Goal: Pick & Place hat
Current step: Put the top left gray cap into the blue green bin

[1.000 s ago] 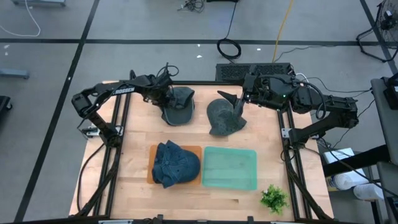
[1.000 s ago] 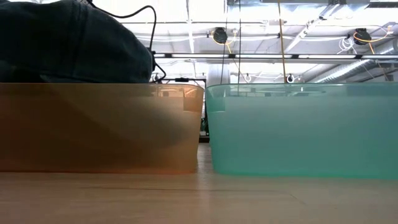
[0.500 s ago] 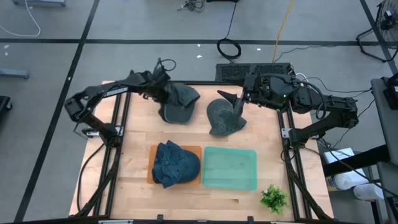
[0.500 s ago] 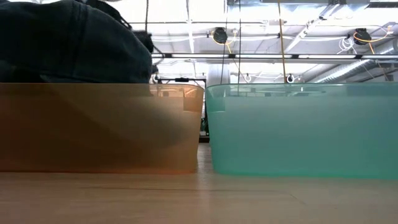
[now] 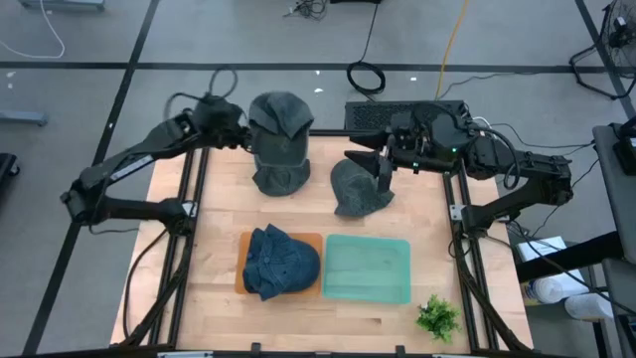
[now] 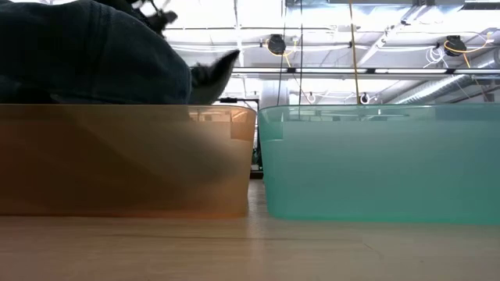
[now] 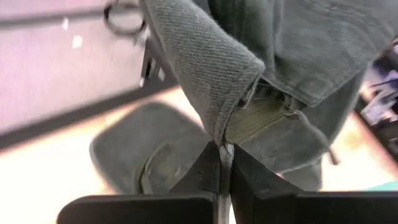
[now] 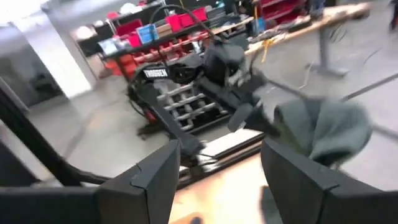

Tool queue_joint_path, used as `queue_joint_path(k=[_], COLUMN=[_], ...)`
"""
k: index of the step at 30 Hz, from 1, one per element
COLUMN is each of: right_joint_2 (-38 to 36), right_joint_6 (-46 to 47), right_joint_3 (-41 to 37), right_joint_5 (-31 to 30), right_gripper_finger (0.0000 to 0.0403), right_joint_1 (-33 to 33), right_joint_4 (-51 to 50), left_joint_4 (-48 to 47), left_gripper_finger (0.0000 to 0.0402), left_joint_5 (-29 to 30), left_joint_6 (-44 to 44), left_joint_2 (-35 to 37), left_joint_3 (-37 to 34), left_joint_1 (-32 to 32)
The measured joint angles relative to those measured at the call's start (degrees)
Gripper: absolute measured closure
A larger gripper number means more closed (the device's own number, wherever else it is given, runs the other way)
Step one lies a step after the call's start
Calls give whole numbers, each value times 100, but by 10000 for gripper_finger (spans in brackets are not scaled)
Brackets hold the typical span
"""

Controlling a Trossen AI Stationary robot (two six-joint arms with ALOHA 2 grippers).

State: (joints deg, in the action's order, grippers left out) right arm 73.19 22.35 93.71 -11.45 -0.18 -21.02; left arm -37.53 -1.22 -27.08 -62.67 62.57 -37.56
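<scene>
A grey hat (image 5: 281, 144) hangs from my left gripper (image 5: 245, 135), which is shut on it above the table's far edge; the left wrist view shows the hat (image 7: 292, 56) in the upper right of the frame, and its brim (image 6: 216, 73) peeks into the low view. A second grey hat (image 5: 359, 189) lies crown up on the table, right of it. My right gripper (image 5: 378, 166) hovers open over that hat's far edge; its fingers (image 8: 155, 180) stand wide apart. A blue denim hat (image 5: 280, 261) sits in the orange bin (image 6: 125, 156). My left gripper pinches a folded edge of the grey hat (image 7: 227, 134) between its two fingertips (image 7: 211, 168). The hat is lifted clear of the table and hangs beside and below the fingers, its brim pointing down.
An empty teal bin (image 5: 368, 268) stands right of the orange bin (image 5: 241, 268) near the table's front. A small green plant (image 5: 437, 316) sits at the near right corner. Bare wood lies between the bins and the hats.
My left gripper has risen and swung toward the table's far edge, carrying the grey hat with it. The hat, which lay on the table a second ago, is now lifted clear and hangs down. The right gripper has stayed over the second hat.
</scene>
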Motion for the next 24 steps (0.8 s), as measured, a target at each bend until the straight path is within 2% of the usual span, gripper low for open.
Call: queue_joint_path(k=[4, 12, 16, 24], right_joint_2=[0, -2, -2, -2], right_joint_6=[425, 554, 740, 1986], right_joint_3=[0, 0, 0, 0], right_joint_5=[255, 372, 421, 418], right_gripper_finger=[190, 190, 190, 190], right_joint_1=[-39, -37, -37, -37], right_joint_4=[85, 676, 911, 1353], left_joint_4=[281, 497, 644, 1519], left_gripper_finger=[392, 392, 392, 392], left_joint_5=[288, 1036, 1651, 2941], left_joint_6=[189, 365, 695, 1846], left_joint_2=[462, 1127, 1318, 1361], left_joint_3=[0, 0, 0, 119], left_joint_1=[210, 627, 949, 1850])
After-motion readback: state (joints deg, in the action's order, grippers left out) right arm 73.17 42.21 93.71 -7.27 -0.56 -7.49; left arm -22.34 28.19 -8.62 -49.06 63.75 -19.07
